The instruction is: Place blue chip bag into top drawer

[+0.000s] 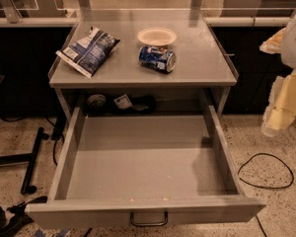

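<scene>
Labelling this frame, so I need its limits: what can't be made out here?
Camera view, gripper at the right edge, beside the top drawer: partly cut off by the frame.
Print on the blue chip bag: too small to read.
Items under the tabletop behind the drawer: shadowed.

The blue chip bag (89, 51) is dark blue foil with white ends and white print. The drink can (157, 59) is a brighter blue with white markings, and the small bowl (157, 36) is pale cream. The tabletop (197, 63) and the top drawer (143, 152) are plain flat grey. The gripper (278, 113), at the right edge beside the drawer, is cream-yellow. The floor (281, 216) is speckled beige, and the cable (266, 171) on it is black.
</scene>
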`<state>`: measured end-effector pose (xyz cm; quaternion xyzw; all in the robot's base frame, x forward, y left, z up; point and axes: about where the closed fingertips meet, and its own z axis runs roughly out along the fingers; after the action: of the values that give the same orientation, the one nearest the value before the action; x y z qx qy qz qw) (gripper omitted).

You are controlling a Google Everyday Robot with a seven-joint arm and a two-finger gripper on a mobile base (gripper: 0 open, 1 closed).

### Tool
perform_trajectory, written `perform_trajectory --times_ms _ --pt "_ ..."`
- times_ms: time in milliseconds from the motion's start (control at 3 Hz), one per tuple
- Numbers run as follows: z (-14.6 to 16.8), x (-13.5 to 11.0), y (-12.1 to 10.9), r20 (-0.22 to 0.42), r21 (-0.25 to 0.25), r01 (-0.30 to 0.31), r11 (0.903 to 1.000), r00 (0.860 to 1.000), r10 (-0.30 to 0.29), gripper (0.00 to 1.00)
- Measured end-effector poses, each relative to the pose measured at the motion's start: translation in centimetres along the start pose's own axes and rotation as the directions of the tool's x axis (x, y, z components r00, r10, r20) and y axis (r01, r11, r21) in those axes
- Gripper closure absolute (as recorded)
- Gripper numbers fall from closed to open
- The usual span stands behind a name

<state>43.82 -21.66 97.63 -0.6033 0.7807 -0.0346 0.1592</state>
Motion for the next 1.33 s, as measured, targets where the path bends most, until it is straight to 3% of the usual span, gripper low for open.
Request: perform_trajectory --times_ms 333,667,1000,1333 --pt "0.0 0.0 0.0 0.0 0.0 0.0 1.0 1.0 0.0 0.0" --pt "0.6 -2.0 -0.7 0.048 -0.005 -0.022 0.9997 0.999 0.023 0.0" --pt "1.4 -7.1 -1.6 0.139 -0.009 -0.032 0.9994 0.99 0.033 0.0" --pt "2.0 -14.2 -2.8 0.25 -0.023 -0.056 0.9982 0.966 0.06 0.0"
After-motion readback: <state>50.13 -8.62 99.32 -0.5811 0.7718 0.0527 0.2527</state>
